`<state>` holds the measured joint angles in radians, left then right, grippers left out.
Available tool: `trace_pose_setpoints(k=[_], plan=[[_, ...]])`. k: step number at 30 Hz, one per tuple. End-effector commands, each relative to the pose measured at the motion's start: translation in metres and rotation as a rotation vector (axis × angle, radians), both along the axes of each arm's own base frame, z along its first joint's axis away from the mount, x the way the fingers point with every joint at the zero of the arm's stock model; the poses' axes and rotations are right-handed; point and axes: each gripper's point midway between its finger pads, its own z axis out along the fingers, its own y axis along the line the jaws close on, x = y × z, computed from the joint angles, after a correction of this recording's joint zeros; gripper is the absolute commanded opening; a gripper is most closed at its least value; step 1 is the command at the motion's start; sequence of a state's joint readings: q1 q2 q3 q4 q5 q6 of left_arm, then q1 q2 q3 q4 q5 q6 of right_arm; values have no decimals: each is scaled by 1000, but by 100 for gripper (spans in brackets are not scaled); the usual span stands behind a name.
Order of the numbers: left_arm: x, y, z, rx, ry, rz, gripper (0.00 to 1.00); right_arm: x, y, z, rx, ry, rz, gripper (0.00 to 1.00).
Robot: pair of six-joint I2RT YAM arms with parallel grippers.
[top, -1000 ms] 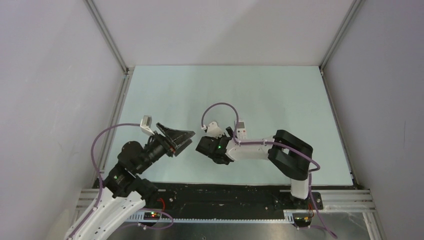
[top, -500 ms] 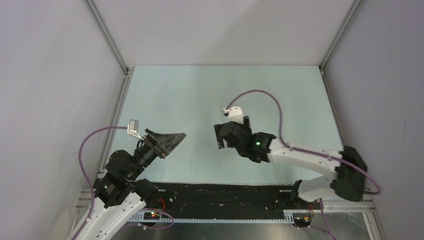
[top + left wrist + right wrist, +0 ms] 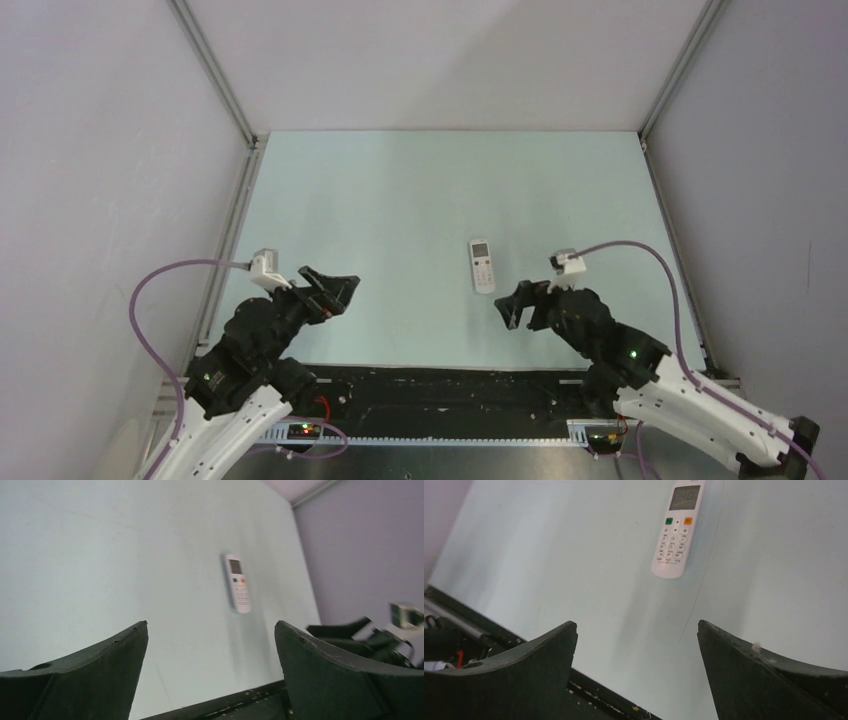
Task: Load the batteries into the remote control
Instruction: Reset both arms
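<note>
– Remote control (image 3: 482, 265): where does it lie?

– Flat on the pale green counter (image 3: 380, 200), face up, a little right of the middle in the top view. Its long side runs near to far, with the display window at the far end.

– Can any writing on it be read?

– In the right wrist view the grey display shows faint dark figures, too blurred to make out. Under it sit a green button on the left and an orange one on the right, then rows of small grey buttons with tiny print beside them, too small to read. I can make out no brand name.

– And what is closest to it?

– The right end effector (image 3: 505, 308), near the remote on its near right side and not touching it. Its two dark fingers are spread wide with only bare counter between them, and it holds nothing.

– The other one?

– The left end effector (image 3: 338, 293) sits well apart to the left, close to the near edge. Its fingers are also spread fully, gripping nothing; in its wrist view the remote shows small, beyond the gap between them.

– Anything further out?

– A black strip (image 3: 450, 385) runs along the near edge of the counter, and a purple cable (image 3: 150, 290) loops from each wrist.
</note>
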<state>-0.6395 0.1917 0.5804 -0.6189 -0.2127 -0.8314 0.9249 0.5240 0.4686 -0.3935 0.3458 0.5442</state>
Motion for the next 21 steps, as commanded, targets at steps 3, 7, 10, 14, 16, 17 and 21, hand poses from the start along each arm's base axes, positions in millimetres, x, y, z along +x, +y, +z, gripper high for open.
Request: trace_pose_setpoints(k=[3, 7, 10, 14, 16, 17, 21], plan=[[1, 37, -31, 179, 70, 140, 100, -20, -5, 1, 178, -46, 45, 95], [3, 39, -35, 181, 87, 163, 100, -22, -12, 4, 213, -71, 28, 96], [3, 43, -34, 185, 91, 180, 100, -22, -16, 0, 200, -57, 9, 96], [1, 44, -32, 175, 78, 181, 100, -24, -18, -8, 187, -20, -5, 96], [1, 43, -36, 171, 87, 181, 100, -24, -19, -11, 178, -8, -12, 96], [1, 42, -38, 170, 94, 178, 100, -23, -19, -12, 175, -7, -15, 96], [5, 40, -47, 229, 147, 175, 100, -20, -20, -10, 173, -22, -26, 97]])
